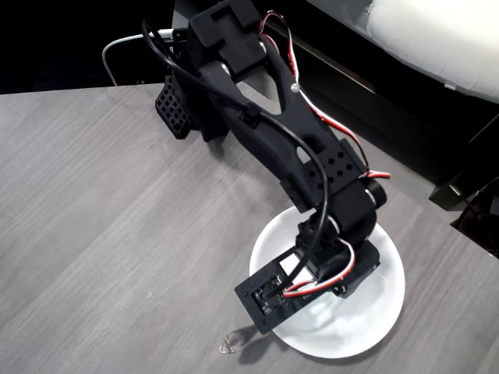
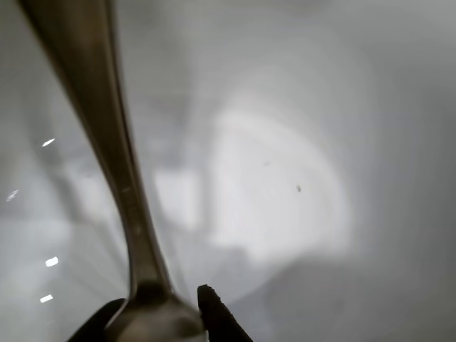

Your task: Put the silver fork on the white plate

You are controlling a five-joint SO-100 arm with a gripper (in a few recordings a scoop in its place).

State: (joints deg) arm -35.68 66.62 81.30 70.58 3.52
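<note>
The hand (image 2: 157, 313) grips the shiny silver metal fork (image 2: 107, 157) over the round glossy white plate (image 1: 382, 312); next, lower and release.

A grey wood-grain surface (image 1: 101, 234) fills most of the overhead view. Beyond its far edge lies dark floor, where a white cable (image 1: 117, 54) loops. A white cushion (image 1: 437, 35) sits past the surface's upper-right corner.
</note>
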